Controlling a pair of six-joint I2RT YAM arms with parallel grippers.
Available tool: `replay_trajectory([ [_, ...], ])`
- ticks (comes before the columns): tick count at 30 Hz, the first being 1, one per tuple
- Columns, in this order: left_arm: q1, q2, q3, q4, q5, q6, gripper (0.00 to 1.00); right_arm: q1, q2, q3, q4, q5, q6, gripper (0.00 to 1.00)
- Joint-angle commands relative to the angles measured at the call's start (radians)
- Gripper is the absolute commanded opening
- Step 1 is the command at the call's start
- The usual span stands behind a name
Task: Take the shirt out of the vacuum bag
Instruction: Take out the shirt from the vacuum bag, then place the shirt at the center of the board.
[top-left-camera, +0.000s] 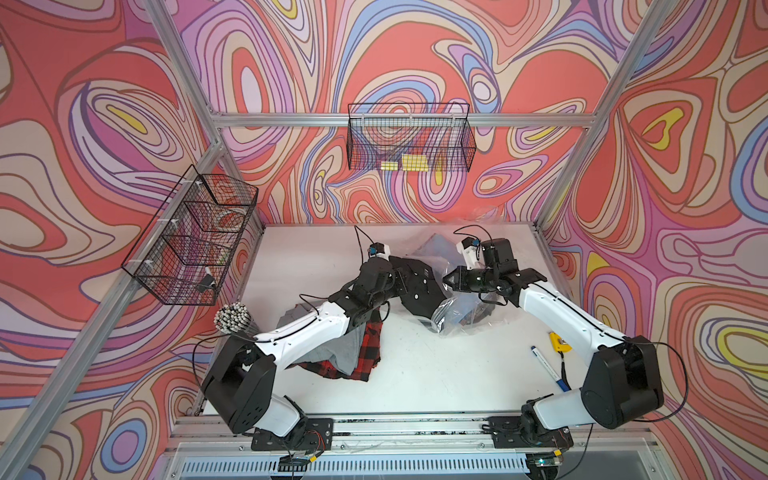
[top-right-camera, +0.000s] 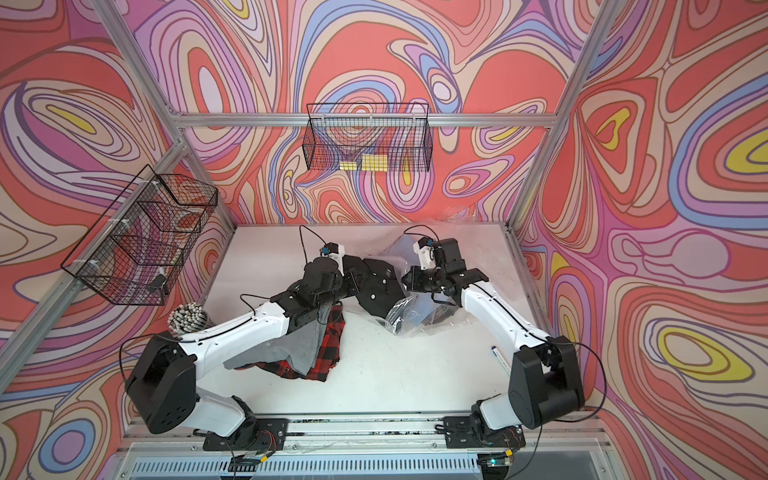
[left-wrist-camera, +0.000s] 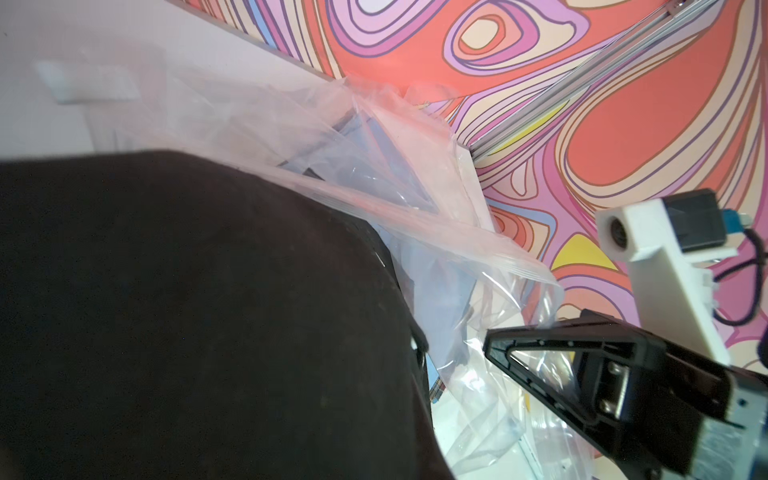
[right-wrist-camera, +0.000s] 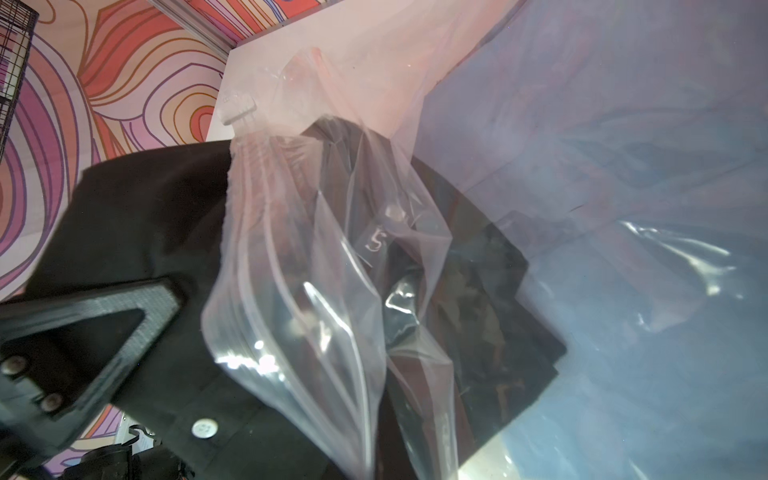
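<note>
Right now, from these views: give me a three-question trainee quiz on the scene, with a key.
1. True or false: the black shirt is completely out of the vacuum bag.
2. The right gripper is shut on: A the blue pen, B the vacuum bag, C a wire basket.
3. In the right wrist view, what colour is the button on the black shirt?
Key: 1 false, part of it is inside the plastic. 2 B. 3 white.
</note>
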Motion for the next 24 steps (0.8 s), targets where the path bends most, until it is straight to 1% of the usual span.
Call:
replay_trajectory([
  [1, 0.003, -0.083, -0.001, -0.078, -0.086, 0.103, 0.0, 0.002, 0.008, 0.0, 0.012, -0.004, -0.008, 0.0],
  [4, 0.015, -0.148, -0.026, -0.114, -0.126, 0.157, 0.0, 0.002, 0.007, 0.001, 0.013, -0.014, -0.006, 0.0],
  [7, 0.015, -0.202, -0.05, -0.16, -0.225, 0.21, 0.0, 0.002, 0.005, 0.002, 0.017, -0.023, -0.003, 0.0],
  [10, 0.015, -0.272, -0.111, -0.194, -0.372, 0.247, 0.0, 0.002, 0.003, -0.002, 0.022, -0.037, 0.001, 0.0],
  [12, 0.018, -0.342, -0.178, -0.224, -0.473, 0.223, 0.0, 0.002, -0.003, -0.013, 0.035, -0.046, 0.008, 0.0],
  [16, 0.021, -0.518, -0.321, -0.252, -0.587, 0.154, 0.0, 0.006, -0.002, -0.041, 0.071, -0.065, 0.027, 0.0],
  [20, 0.022, -0.682, -0.441, -0.348, -0.713, 0.05, 0.0, 0.029, 0.02, -0.04, 0.075, -0.067, 0.029, 0.0],
  [22, 0.021, -0.762, -0.484, -0.402, -0.735, 0.021, 0.0, 0.04, 0.023, -0.038, 0.073, -0.059, 0.029, 0.0],
  [24, 0.021, -0.83, -0.568, -0.389, -0.711, 0.012, 0.0, 0.048, 0.021, -0.035, 0.071, -0.056, 0.029, 0.0],
])
